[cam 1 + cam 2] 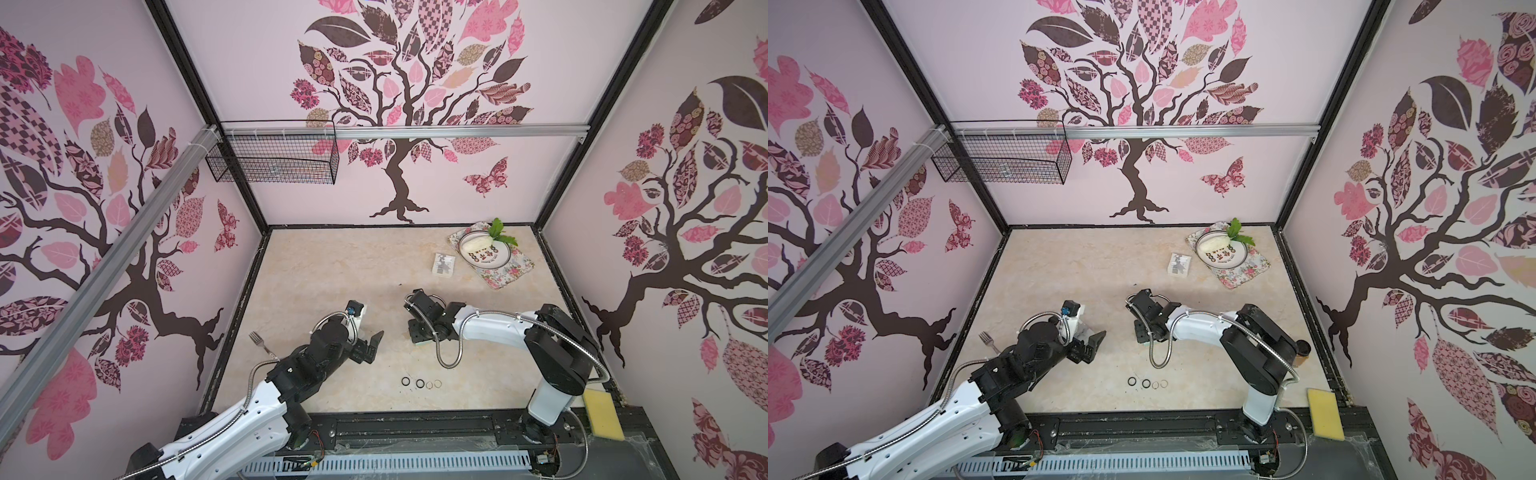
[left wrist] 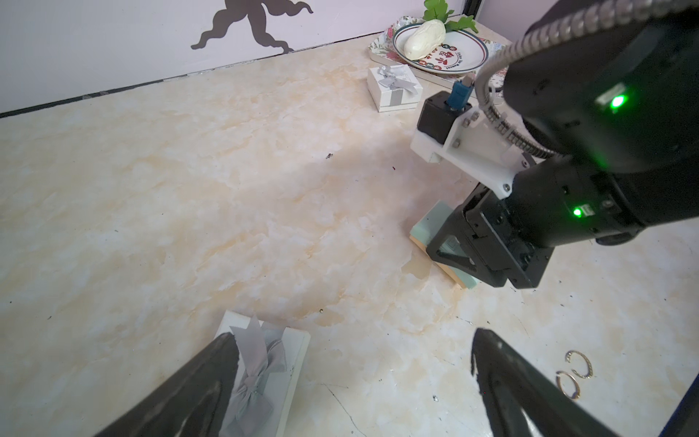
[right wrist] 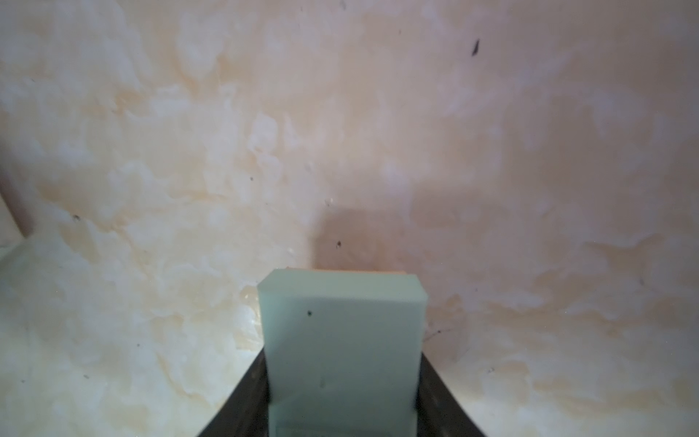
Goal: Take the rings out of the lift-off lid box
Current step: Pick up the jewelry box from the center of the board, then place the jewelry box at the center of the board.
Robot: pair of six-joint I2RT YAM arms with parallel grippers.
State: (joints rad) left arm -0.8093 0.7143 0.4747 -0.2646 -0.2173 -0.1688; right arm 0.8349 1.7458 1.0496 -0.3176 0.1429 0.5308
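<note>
Right tool (image 3: 342,355) is clamped on the green box (image 2: 429,227), fingers snug against both sides. Left tool (image 2: 351,378) is spread wide open, hanging over the bow-topped lid (image 2: 261,363) to the left of that box. Four rings (image 1: 420,383) sit in a row on the counter (image 1: 332,270), on the robot's side of the box.
</note>
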